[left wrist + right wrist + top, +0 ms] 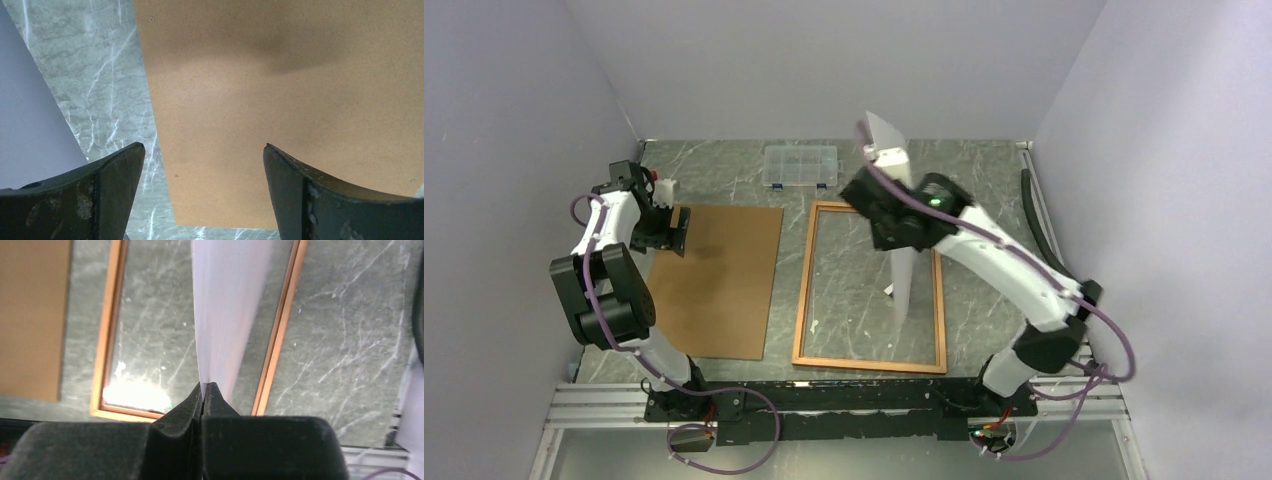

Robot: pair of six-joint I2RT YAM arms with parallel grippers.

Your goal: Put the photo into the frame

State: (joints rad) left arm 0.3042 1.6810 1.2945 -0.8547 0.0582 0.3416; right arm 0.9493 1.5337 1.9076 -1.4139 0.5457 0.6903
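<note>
The bench (984, 160) is a grey-green slab with white marble veining, matte, walled in on three sides.

One of the biggest things on it is the plain brown backing board (719, 280): flat, fibrous-looking, sharp-cornered, lying on the left half with its long sides running near to far.

Just right of it, around the middle of the bench, the frame (869, 364) lies flat, a narrow wood-coloured rectangle with the clear pane in it (you can see the veining right through, plus a glare patch at the near left corner).

The photo (905, 285) is up on edge over the right half of the frame, thin and slightly bowed, showing only its white side. Its lower end hangs down inside the frame's outline; can't tell if it touches the pane.

At the far edge sits a small clear plastic compartment box (800, 167), close behind the frame.

The right gripper (205, 385) has its black jaws pinched tight on the photo's edge. The left gripper (204, 147) hovers over the board's far left corner, scuffed dark jaws spread wide, nothing between them.
</note>
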